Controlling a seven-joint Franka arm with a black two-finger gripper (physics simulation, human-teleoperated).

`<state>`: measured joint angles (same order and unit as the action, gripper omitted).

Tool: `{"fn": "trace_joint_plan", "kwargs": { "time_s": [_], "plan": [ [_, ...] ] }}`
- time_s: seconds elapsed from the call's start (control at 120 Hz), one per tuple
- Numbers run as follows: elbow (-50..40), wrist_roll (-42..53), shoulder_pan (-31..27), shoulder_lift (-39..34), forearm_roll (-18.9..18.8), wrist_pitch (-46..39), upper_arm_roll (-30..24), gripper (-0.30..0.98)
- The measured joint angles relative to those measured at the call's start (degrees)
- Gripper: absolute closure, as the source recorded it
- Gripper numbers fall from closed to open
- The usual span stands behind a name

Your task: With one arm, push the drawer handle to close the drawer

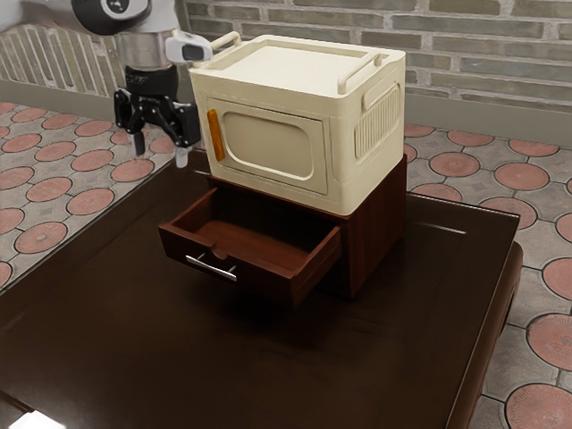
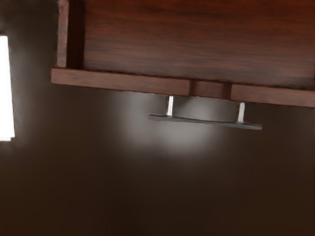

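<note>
Clearly, the closing is yet to be done: the handle sits on the front of the drawer, which stands well out of the dark wooden cabinet. In the wrist view the handle's bar is held off the drawer front by two posts, with nothing touching it.

From the handle, in the exterior view, the cabinet's exposed side lies between two and three o'clock. The cream box on top of the cabinet is at about one o'clock, its orange latch facing the drawer side. At eleven o'clock from the handle is the gripper, raised above the table and apart from the drawer. Its jaws are spread, pinching nothing.

What is left, as I judge it, is the whole push: bring the gripper down outside the handle, make contact, then drive the drawer toward roughly one to two o'clock in the exterior view until its front meets the cabinet. A push well off the handle's middle could skew the drawer in its opening; coming down too far inward could land the fingers in the open drawer instead.
</note>
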<state>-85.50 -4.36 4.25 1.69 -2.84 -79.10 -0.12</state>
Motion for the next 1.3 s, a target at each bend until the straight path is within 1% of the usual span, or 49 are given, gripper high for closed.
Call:
{"fn": "trace_joint_plan", "kwargs": {
  "time_s": [0.133,0.167,0.217,0.25,0.308,0.383,0.45,0.517,0.633,0.767,0.917,1.092,1.3],
  "plan": [
    [-0.5,0.4,-0.1,-0.5,-0.3,-4.5,0.0,0.02],
    [-3.1,0.5,0.3,-2.5,-0.1,-5.4,0.4,0.02],
    [-9.5,0.5,1.0,-6.6,0.1,-6.6,0.5,0.02],
    [-14.4,0.2,2.0,-8.7,0.3,-7.6,0.6,0.09],
    [-24.3,-0.4,4.1,-11.1,0.5,-11.8,0.7,0.25],
    [-33.9,-1.3,4.6,-12.8,0.6,-17.9,1.1,0.44],
    [-41.7,-2.4,4.7,-13.4,0.7,-25.0,1.2,0.55],
    [-44.8,-3.5,4.7,-11.6,0.6,-32.0,1.2,0.63],
    [-45.5,-4.5,4.8,-7.9,0.4,-41.7,1.7,0.71],
    [-44.0,-4.9,4.4,-4.9,0.3,-48.2,2.3,0.75],
    [-38.3,-3.6,4.3,0.6,0.0,-52.1,2.2,0.77],
    [-35.2,-1.8,4.6,3.3,-3.5,-56.6,1.8,0.78],
    [-29.7,-0.2,4.6,8.1,-4.7,-60.8,1.9,0.78]
  ]
}}
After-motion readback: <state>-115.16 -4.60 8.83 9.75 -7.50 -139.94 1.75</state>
